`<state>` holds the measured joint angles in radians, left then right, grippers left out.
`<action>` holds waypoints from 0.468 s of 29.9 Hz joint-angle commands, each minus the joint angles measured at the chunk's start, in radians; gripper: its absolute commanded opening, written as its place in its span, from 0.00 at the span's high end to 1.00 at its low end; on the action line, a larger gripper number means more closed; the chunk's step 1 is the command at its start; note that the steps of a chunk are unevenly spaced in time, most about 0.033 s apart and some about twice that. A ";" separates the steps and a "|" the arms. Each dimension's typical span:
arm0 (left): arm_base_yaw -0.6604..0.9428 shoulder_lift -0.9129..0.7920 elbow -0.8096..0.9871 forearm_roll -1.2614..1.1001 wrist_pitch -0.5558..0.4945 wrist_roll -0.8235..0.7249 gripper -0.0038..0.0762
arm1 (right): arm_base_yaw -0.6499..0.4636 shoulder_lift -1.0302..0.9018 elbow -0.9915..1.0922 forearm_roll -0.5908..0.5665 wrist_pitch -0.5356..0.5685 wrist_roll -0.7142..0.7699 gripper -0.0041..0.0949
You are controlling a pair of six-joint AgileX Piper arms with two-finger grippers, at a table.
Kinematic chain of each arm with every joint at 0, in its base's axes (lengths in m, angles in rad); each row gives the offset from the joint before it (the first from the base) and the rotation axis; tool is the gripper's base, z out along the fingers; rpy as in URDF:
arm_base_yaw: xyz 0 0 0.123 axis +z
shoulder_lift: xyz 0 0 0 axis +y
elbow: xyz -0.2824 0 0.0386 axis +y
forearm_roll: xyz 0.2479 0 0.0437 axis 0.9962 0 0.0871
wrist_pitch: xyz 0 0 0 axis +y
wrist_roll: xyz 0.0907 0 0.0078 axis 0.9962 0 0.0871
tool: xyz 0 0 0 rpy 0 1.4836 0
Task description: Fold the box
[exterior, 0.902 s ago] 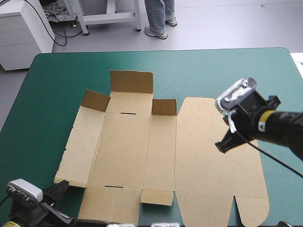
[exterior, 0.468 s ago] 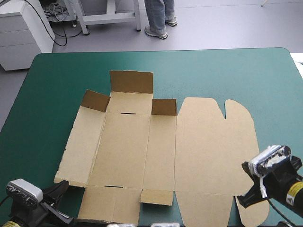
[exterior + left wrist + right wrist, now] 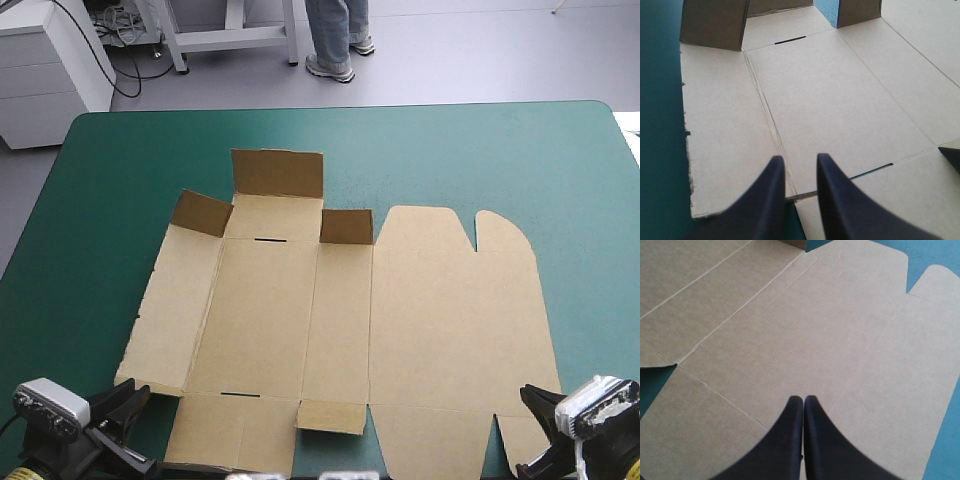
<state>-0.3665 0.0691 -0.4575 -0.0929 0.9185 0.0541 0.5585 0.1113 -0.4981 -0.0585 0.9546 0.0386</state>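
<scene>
Teal-green cover spans the table, and the brown box lies opened out flat across its middle. Nearest, the left gripper hangs over the box's near left corner, its black fingers parted by a narrow gap with nothing between them. At the near right, the right gripper is over the wide lid panel, fingers pressed together into one point. Farther off, three flaps stand up along the box's far side: a tall flap between a short left flap and a short right flap.
</scene>
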 commanded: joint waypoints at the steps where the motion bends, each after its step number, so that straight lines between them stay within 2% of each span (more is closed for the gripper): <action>1: -0.006 0.015 -0.030 -0.006 -0.069 -0.005 0.51 | -0.001 -0.018 -0.021 -0.004 -0.082 0.002 0.97; 4: -0.006 0.015 -0.030 -0.006 -0.069 -0.005 0.44 | -0.001 -0.020 -0.021 -0.004 -0.082 0.002 0.97; 14: -0.006 0.015 -0.030 -0.041 -0.084 -0.005 0.45 | -0.001 -0.020 -0.021 -0.004 -0.082 0.002 0.97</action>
<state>-0.3665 0.0691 -0.4575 -0.1132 0.9091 0.0541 0.5585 0.0760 -0.4943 -0.0585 0.9460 0.0396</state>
